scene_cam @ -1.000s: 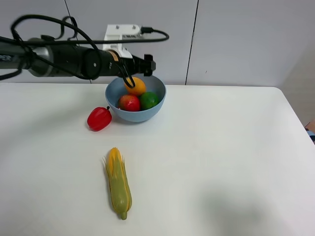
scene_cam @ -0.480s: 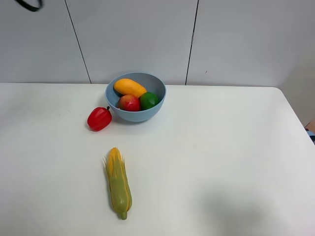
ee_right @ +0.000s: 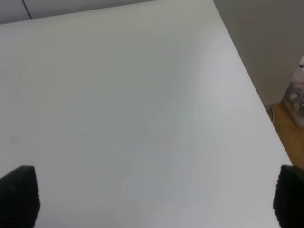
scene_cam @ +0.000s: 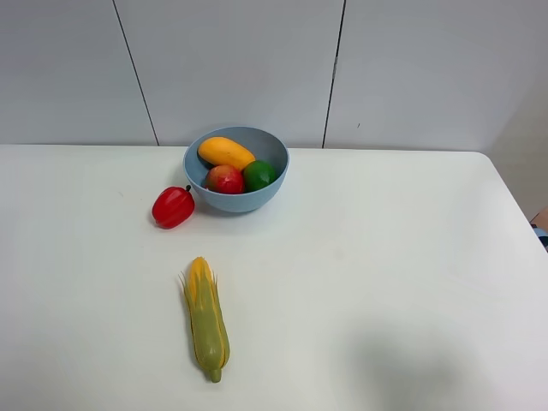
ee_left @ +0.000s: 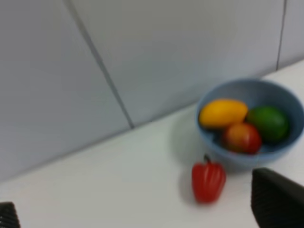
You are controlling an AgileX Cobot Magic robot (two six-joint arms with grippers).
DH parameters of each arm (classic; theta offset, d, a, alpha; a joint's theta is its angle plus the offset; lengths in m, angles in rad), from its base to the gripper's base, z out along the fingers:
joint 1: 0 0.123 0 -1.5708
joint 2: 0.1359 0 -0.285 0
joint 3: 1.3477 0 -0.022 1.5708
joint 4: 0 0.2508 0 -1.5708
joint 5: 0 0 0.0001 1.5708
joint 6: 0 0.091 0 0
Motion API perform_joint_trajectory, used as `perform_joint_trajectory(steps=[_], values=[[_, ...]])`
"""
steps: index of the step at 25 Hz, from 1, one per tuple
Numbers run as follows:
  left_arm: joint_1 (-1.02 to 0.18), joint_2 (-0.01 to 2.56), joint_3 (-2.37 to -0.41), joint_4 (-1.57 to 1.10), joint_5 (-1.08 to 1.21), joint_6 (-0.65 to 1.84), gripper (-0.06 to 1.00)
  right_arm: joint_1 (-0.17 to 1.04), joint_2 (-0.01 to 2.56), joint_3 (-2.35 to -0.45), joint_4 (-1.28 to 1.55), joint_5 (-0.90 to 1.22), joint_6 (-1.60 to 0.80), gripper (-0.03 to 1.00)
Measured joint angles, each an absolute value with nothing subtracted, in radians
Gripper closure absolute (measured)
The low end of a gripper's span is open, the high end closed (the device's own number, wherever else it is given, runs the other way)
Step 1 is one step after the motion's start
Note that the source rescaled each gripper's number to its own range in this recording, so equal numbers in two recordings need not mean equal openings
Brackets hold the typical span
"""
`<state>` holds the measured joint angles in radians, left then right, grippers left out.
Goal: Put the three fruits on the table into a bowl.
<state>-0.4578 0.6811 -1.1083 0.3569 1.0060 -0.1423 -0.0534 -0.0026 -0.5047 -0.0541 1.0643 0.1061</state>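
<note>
Mango (scene_cam: 225,152), lime (scene_cam: 259,175), pomegranate (scene_cam: 224,179) fill glossy bowl (scene_cam: 272,151) (both grippers (ee_left: 142,216) (ee_right: 152,197) spread, empty).

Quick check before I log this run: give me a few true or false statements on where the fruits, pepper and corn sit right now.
1. The mango, lime and pomegranate all lie inside the bowl. True.
2. The red pepper is in the bowl too. False: it sits on the table, beside the bowl.
3. The corn cob lies on the table, apart from the bowl. True.
4. An arm hangs over the bowl in the exterior high view. False: no arm shows there.
5. The lime rests on the table. False: it is in the bowl.
</note>
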Motion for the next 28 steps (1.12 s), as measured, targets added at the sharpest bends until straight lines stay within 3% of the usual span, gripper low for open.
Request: perform_joint_trajectory(steps=[8,13,18,28], values=[[-0.449,0.273,-0.72,0.338,1.084,-0.333,0.06,-0.053,-0.003,-0.505,-0.054,1.064,0.106,-0.02],[-0.297,0.215,-0.558,0.329,1.097,-0.406,0.06,-0.053,-0.003,-0.505,-0.054,1.064,0.106,-0.02],[-0.147,0.209,-0.518,0.274,1.09,-0.365,0.06,-0.053,-0.003,-0.505,-0.054,1.064,0.106,-0.02],[-0.133,0.168,-0.518,0.104,1.067,-0.145,0.06,-0.053,-0.003,-0.504,-0.054,1.064,0.106,-0.02]])
